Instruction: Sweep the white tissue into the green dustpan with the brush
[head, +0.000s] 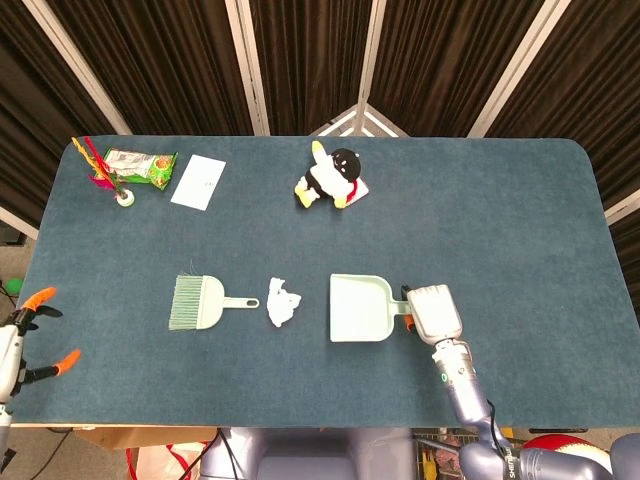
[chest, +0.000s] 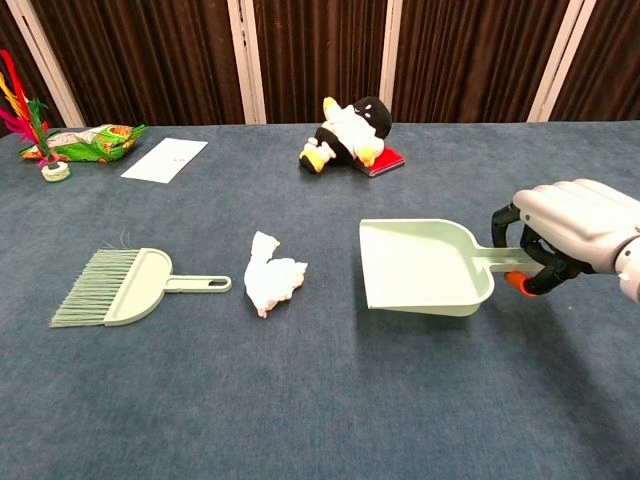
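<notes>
The green dustpan (head: 360, 309) (chest: 423, 268) is lifted slightly off the table, its mouth facing left. My right hand (head: 432, 311) (chest: 571, 233) grips its handle at the right end. The crumpled white tissue (head: 283, 303) (chest: 271, 273) lies on the cloth left of the pan, apart from it. Further left lies the green brush (head: 203, 302) (chest: 125, 285), bristles to the left and handle toward the tissue. My left hand (head: 25, 340) hangs beyond the table's left front edge, fingers spread and holding nothing.
A penguin plush (head: 332, 178) (chest: 348, 130) on a red book lies at the back centre. A white paper sheet (head: 198, 181) (chest: 165, 159), a snack bag (head: 140, 164) and a feather shuttlecock (head: 112, 183) are at the back left.
</notes>
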